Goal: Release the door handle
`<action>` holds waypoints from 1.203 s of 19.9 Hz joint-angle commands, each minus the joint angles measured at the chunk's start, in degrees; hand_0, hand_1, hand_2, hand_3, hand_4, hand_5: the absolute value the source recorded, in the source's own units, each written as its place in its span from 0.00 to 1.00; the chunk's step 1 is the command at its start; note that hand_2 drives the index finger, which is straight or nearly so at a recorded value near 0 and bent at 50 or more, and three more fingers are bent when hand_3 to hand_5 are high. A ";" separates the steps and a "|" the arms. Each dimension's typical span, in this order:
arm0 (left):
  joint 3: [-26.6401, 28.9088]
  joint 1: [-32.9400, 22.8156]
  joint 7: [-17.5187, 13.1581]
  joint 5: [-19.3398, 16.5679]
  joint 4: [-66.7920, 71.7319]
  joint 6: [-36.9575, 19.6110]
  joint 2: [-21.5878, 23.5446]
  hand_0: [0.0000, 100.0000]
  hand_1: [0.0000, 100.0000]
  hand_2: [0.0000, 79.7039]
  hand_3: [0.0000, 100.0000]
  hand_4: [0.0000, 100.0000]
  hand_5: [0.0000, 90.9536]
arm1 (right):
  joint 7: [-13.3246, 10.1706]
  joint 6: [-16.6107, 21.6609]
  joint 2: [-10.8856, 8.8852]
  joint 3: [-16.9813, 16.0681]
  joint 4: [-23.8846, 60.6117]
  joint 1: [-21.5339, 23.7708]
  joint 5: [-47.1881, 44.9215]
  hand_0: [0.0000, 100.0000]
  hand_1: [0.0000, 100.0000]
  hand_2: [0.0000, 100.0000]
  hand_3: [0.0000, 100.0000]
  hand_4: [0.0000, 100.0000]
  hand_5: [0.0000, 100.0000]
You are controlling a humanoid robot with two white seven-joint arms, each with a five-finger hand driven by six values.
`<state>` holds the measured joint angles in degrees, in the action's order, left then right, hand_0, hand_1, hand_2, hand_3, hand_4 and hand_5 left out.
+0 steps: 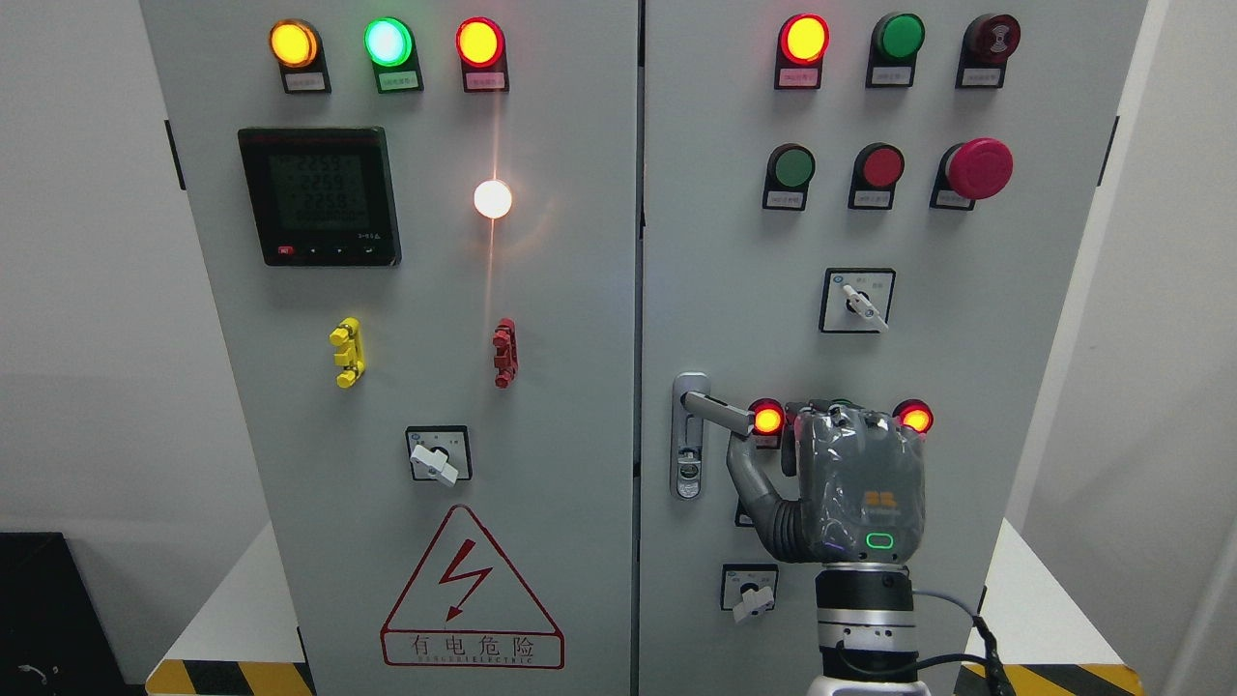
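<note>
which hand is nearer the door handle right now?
Right. The right hand is just right of the door handle, its thumb reaching up under the lever's tip. The left hand is out of view.

Two doors (406, 290) (1015, 290). Seven lit lamps (293, 43) (388, 42) (479, 42) (493, 198) (804, 39) (766, 418) (914, 418). Three switches (440, 454) (858, 302) (749, 590). Two clips (347, 352) (504, 352). Two flat buttons (792, 166) (881, 166). One mushroom button (978, 167). One meter (319, 196), one handle (701, 411), one sign (472, 590). One right hand (850, 483).
</note>
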<state>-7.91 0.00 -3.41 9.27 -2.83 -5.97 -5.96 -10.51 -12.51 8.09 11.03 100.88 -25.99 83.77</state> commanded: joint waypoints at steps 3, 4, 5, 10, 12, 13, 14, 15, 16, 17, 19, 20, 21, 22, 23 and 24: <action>0.00 -0.53 -0.01 0.05 -0.07 0.00 0.07 0.12 0.56 0.00 0.00 0.00 0.00 | 0.14 0.12 0.08 0.22 0.01 0.33 -0.10 0.51 0.39 0.91 1.00 1.00 1.00; 0.00 -0.53 -0.01 -0.04 0.02 0.00 -0.01 0.12 0.56 0.00 0.00 0.00 0.00 | 0.05 0.12 0.08 0.22 0.01 0.33 -0.10 0.51 0.39 0.91 1.00 1.00 1.00; 0.00 -0.53 -0.01 0.05 0.02 0.00 -0.01 0.12 0.56 0.00 0.00 0.00 0.00 | 0.05 0.12 -0.01 0.22 0.10 0.33 -0.19 0.51 0.39 0.91 1.00 1.00 1.00; 0.00 -0.53 -0.01 0.05 0.02 0.00 0.07 0.12 0.56 0.00 0.00 0.00 0.00 | 0.05 0.29 -0.01 0.22 0.89 0.85 -0.19 0.51 0.38 0.90 1.00 1.00 1.00; 0.00 -0.53 -0.01 0.05 0.02 0.00 -0.01 0.12 0.56 0.00 0.00 0.00 0.00 | 0.05 0.29 -0.09 0.31 1.15 1.12 -0.27 0.51 0.38 0.90 1.00 1.00 1.00; 0.00 -0.53 -0.01 -0.04 -0.07 0.00 -0.01 0.12 0.56 0.00 0.00 0.00 0.00 | 0.05 0.29 -0.09 0.31 1.59 1.64 -0.27 0.51 0.38 0.90 1.00 1.00 1.00; 0.00 -0.53 -0.01 -0.04 -0.07 0.00 -0.01 0.12 0.56 0.00 0.00 0.00 0.00 | 0.05 0.55 -0.18 0.22 1.94 2.17 -0.27 0.51 0.38 0.89 1.00 0.99 1.00; 0.00 -0.53 -0.01 -0.04 -0.07 0.00 -0.01 0.12 0.56 0.00 0.00 0.00 0.00 | 0.05 1.17 -0.27 0.22 2.30 2.61 -0.27 0.50 0.38 0.88 1.00 0.98 1.00; 0.00 -0.53 -0.01 0.05 0.02 0.00 -0.01 0.12 0.56 0.00 0.00 0.00 0.00 | -0.04 1.61 -0.18 0.13 2.82 2.96 -0.27 0.50 0.38 0.88 1.00 0.98 1.00; 0.00 -0.53 -0.01 0.05 0.02 0.00 -0.01 0.12 0.56 0.00 0.00 0.00 0.00 | -0.04 1.79 -0.27 0.04 3.09 3.31 -0.27 0.50 0.38 0.87 1.00 0.98 1.00; 0.00 -0.53 -0.01 0.05 0.02 0.00 0.07 0.12 0.56 0.00 0.00 0.00 0.00 | -0.04 1.88 -0.36 0.13 3.79 3.58 -0.27 0.50 0.37 0.87 1.00 0.98 1.00; 0.00 -0.53 -0.01 -0.04 0.02 0.00 -0.01 0.12 0.56 0.00 0.00 0.00 0.00 | -0.04 1.96 -0.45 0.13 4.32 3.93 -0.27 0.50 0.37 0.86 1.00 0.98 1.00; 0.00 -0.53 -0.01 -0.04 -0.07 0.00 -0.01 0.12 0.56 0.00 0.00 0.00 0.00 | -0.04 2.05 -0.53 0.04 4.67 4.54 -0.36 0.49 0.37 0.85 1.00 0.99 1.00; 0.00 -0.53 -0.01 -0.04 0.02 0.00 -0.01 0.12 0.56 0.00 0.00 0.00 0.00 | -0.04 2.83 -0.53 -0.04 5.54 5.15 -0.36 0.49 0.37 0.84 1.00 0.99 1.00; 0.00 -0.44 -0.01 0.05 0.02 0.00 -0.01 0.12 0.56 0.00 0.00 0.00 0.00 | -0.04 3.80 -0.53 -0.13 5.90 5.68 -0.28 0.49 0.36 0.84 1.00 0.99 1.00; 0.00 -0.53 -0.01 -0.04 -0.07 0.00 -0.01 0.12 0.56 0.00 0.00 0.00 0.00 | -0.04 4.50 -0.53 -0.22 6.42 6.56 -0.27 0.50 0.36 0.83 1.00 0.99 1.00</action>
<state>-7.91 0.00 -3.41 9.28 -2.84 -5.97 -5.96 -10.21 -9.42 7.85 11.11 103.73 -21.99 83.48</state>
